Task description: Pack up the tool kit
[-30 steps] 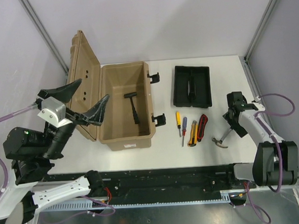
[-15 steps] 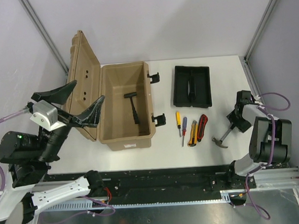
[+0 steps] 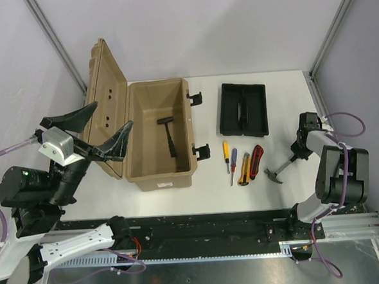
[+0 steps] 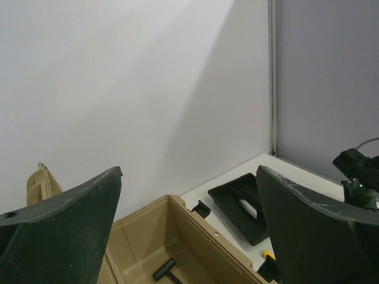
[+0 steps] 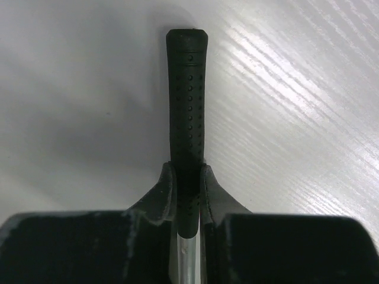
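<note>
Right tool point(image 5: 188, 175) clenches the hammer point(image 3: 278, 170) by its handle; left tool point(image 4: 189, 177) hangs released. Only one mallet point(image 3: 169, 138) lies in the toolbox point(image 3: 188, 126); screwdrivers point(image 3: 227, 154) and tray point(image 3: 226, 107) lie outside, unpacked.

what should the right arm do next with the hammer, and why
Probably lift the hammer straight up: the right pincer is shut on its black grip, the head seems to lie on the table, and the open toolbox sits off to the left.
</note>
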Robot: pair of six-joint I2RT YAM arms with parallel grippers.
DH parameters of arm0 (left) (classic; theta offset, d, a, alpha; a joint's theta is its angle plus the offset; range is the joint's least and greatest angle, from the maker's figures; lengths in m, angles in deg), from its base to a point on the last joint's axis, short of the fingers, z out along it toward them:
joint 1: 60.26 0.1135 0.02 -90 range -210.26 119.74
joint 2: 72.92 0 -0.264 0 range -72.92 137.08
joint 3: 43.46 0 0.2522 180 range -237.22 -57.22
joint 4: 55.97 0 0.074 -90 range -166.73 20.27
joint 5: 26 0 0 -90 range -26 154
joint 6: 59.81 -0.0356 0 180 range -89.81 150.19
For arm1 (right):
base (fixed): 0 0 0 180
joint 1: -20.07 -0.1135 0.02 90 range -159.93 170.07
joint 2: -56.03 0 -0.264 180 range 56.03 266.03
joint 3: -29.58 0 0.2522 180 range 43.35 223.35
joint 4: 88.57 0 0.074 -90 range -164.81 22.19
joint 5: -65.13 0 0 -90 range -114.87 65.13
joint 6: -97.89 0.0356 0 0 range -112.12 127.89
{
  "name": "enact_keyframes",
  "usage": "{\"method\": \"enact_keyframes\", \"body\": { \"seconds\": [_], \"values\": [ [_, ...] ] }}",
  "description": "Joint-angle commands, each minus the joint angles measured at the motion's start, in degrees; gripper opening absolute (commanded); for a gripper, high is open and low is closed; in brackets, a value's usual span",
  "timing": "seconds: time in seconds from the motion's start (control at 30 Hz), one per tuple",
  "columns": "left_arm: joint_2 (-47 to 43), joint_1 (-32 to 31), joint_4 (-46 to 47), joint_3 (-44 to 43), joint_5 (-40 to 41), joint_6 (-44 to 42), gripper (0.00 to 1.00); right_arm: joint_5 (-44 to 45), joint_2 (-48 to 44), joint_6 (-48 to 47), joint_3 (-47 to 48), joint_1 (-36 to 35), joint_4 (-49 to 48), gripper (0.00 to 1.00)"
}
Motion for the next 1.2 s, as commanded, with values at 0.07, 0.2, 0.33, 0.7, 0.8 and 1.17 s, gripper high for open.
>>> {"method": "enact_keyframes", "body": {
  "seconds": [0.07, 0.2, 0.33, 0.7, 0.8, 1.17],
  "values": [
    [0.88, -0.24, 2.02, 0.13, 0.53, -0.75, 0.99, -0.21, -7.91, -4.73, 1.65, -4.41, -2.59, 0.0],
    [1.15, -0.25, 2.13, 0.04, 0.28, -0.77, 0.99, -0.62, -14.65, -7.12, 3.89, -6.26, -3.81, 0.0],
    [1.42, -0.25, 2.3, 0.08, 0.0, -0.86, 1.0, -1.24, -20.4, -9.28, 7.42, -7.06, -3.37, 0.0],
    [1.75, -0.24, 2.95, -0.21, -0.37, -1.54, 0.99, -3.41, -26.55, -12.88, 22.93, -13.86, -1.36, 0.0],
    [1.53, -0.24, 2.97, -0.26, -0.72, -1.55, 0.99, -2.78, -24.89, -12.65, 28.83, -19.5, -1.99, 0.0],
    [0.97, -0.26, 3.28, -1.19, -1.18, -2.01, 0.99, 3.61, -6.56, -14.52, 50.89, -43.65, -6.97, 0.0]
  ]
}}
